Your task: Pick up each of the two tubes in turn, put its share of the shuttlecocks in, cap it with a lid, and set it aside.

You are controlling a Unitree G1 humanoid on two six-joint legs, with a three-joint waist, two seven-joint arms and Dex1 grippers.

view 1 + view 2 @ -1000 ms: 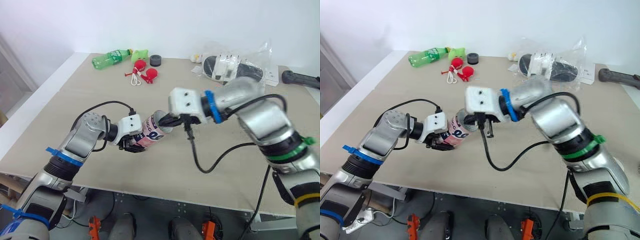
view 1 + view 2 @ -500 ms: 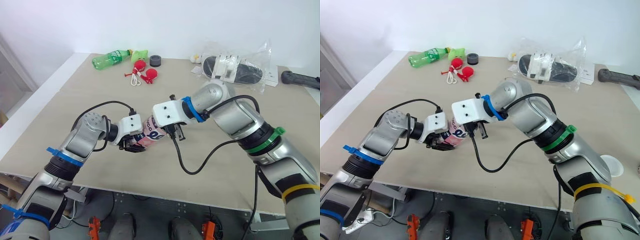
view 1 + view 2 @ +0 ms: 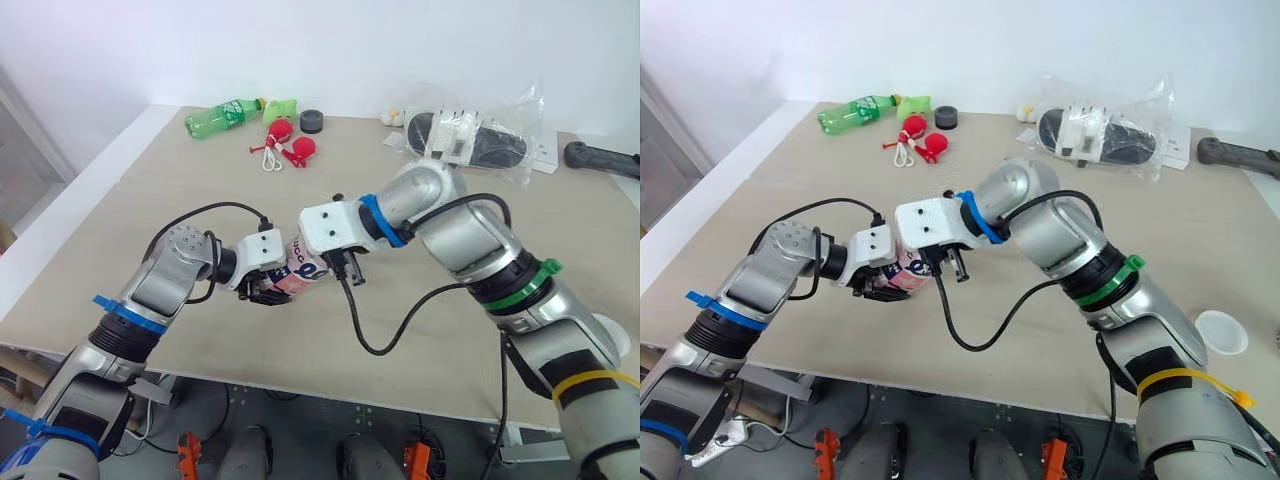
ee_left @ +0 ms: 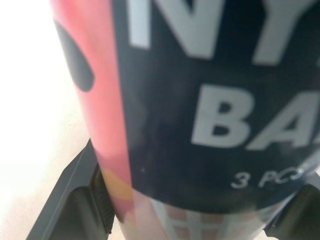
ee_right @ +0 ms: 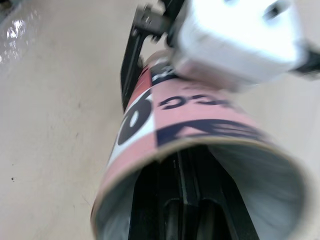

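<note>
Cardboard by the look of it, the tube (image 3: pixel 303 270) should be light and stiff, easy to dent at its open mouth and smooth enough to slip, so mid-body is the place to grip. The left gripper (image 3: pixel 265 292) pinches it there, tilted, mouth facing the right gripper (image 3: pixel 346 268), whose tip sits in that mouth, fingers pressed together. I count one tube and one white lid (image 3: pixel 1221 332), well apart from both grippers.

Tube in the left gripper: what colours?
The tube is pink with a dark navy panel and white lettering; best in left wrist view.
</note>
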